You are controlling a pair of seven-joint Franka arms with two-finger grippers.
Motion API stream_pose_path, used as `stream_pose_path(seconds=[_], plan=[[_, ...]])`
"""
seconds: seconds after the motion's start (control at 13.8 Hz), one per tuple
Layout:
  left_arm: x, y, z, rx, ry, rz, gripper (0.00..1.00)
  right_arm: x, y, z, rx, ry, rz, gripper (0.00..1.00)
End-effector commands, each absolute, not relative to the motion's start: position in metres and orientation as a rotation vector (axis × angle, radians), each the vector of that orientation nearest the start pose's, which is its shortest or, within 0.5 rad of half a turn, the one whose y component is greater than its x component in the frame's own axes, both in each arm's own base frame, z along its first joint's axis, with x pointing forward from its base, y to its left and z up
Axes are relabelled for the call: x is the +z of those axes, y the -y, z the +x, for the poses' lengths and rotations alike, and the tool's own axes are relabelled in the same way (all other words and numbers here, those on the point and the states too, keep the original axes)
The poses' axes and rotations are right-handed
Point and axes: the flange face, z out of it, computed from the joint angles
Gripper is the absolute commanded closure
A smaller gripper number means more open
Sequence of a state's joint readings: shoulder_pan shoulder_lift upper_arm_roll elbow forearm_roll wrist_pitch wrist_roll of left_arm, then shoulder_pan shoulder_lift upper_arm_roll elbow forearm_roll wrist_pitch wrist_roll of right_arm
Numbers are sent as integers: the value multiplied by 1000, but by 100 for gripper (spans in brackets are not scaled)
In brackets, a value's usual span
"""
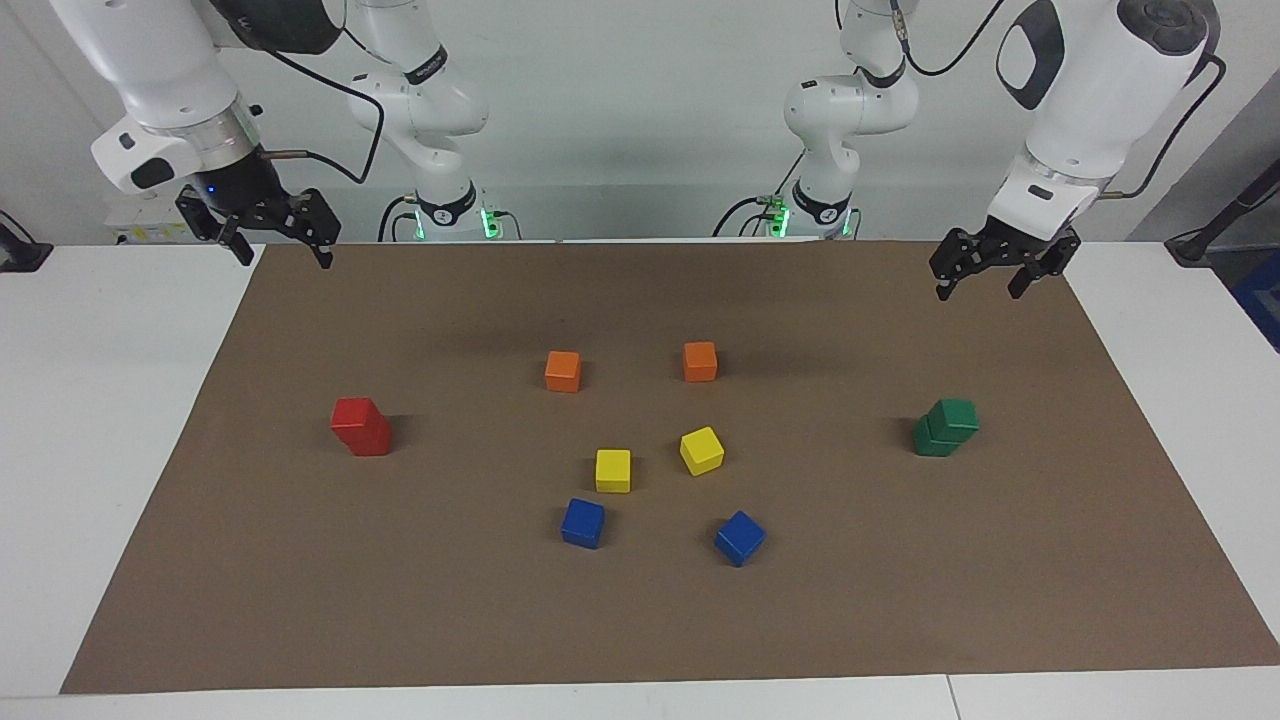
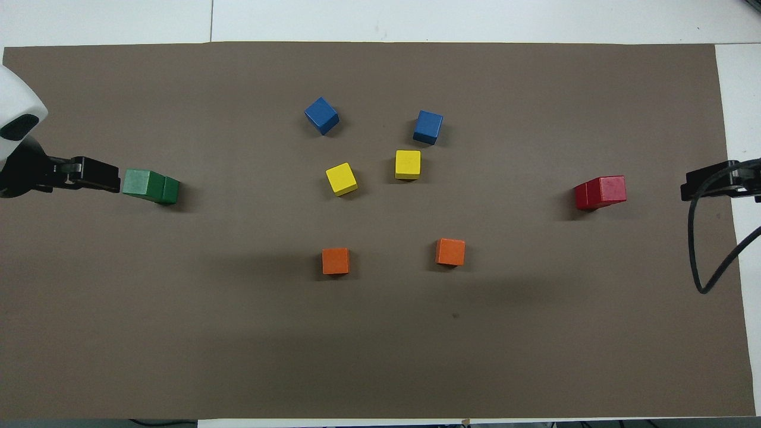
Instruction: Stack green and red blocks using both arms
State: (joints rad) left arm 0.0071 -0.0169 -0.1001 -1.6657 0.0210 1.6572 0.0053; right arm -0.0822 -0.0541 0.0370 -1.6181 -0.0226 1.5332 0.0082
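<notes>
Both matte cube pairs look stacked: green (image 1: 945,427) at 3 o'clock, red (image 1: 362,426) at 9 in the facing view. Left pincer (image 1: 993,275) and right pincer (image 1: 272,243) hang wide open, empty, over the brown mat's (image 1: 640,620) short ends. Probably parked clear of the stacks.

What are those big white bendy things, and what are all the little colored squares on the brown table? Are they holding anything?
The white bendy things are two robot arms. Each ends in a small black pincer called a gripper. One picture looks at the robots from across the table; the other looks down from above them.

A brown mat covers the table. On it sit small cubes: two orange cubes, two yellow cubes and two blue cubes in the middle. At one end the two red blocks stand one on top of the other; at the other end the two green blocks do too.

The left gripper and the right gripper hang open in the air above the mat's short ends, holding nothing.
</notes>
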Motion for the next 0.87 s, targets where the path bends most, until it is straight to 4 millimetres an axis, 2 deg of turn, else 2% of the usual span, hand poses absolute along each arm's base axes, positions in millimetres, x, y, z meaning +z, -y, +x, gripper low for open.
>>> stream_pose_path(seconds=[0.0, 0.51, 0.8], plan=[[600, 50, 548, -13, -228, -3095, 0, 624, 21, 528, 61, -102, -3156, 0], [601, 50, 548, -15, -230, -3095, 0, 623, 22, 526, 80, -104, -3151, 0], [602, 43, 547, -13, -211, -3096, 0, 623, 22, 525, 85, -105, -3150, 0]])
